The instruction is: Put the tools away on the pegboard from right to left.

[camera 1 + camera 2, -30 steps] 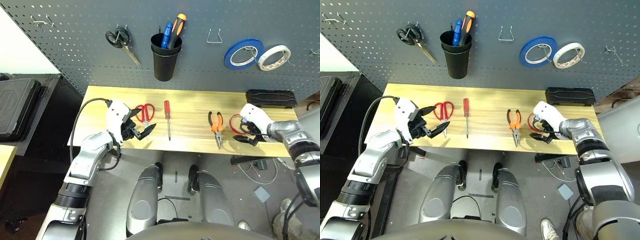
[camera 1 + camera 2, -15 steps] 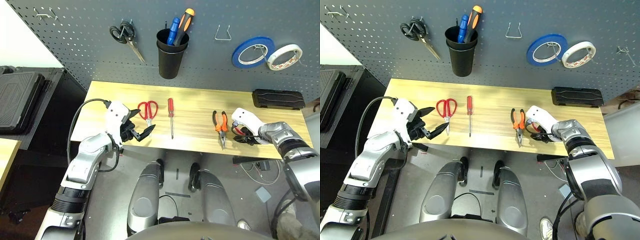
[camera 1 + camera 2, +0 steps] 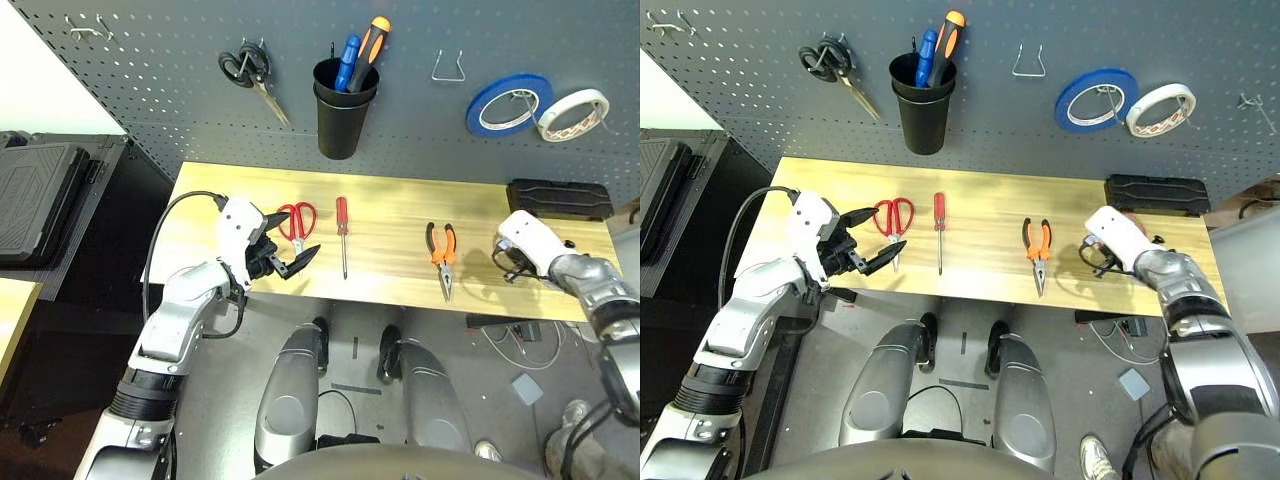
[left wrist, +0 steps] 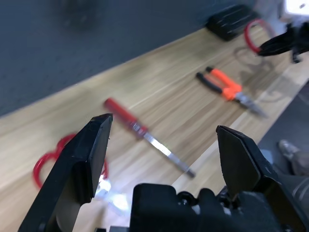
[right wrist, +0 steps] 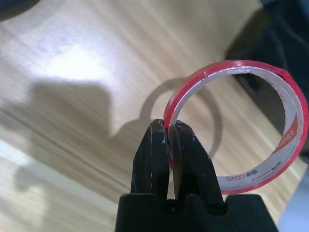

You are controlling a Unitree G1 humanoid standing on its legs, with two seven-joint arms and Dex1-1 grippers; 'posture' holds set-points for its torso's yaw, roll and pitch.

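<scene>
1. The head's two eyes look steeply down from high above onto the wooden surface (image 3: 400, 215) and the pegboard (image 3: 150, 100) behind it, each offset slightly sideways from the other.
2. The left wrist camera peers low across the surface between its gripper (image 4: 161, 145) fingers, sharing the pliers (image 4: 227, 87) and screwdriver (image 4: 145, 135).
3. The right wrist camera sits very close, facing down at the tape ring (image 5: 241, 125) its gripper (image 5: 169, 140) pinches.

Red tape ring (image 5: 241, 125) (upright), lifted.
</scene>
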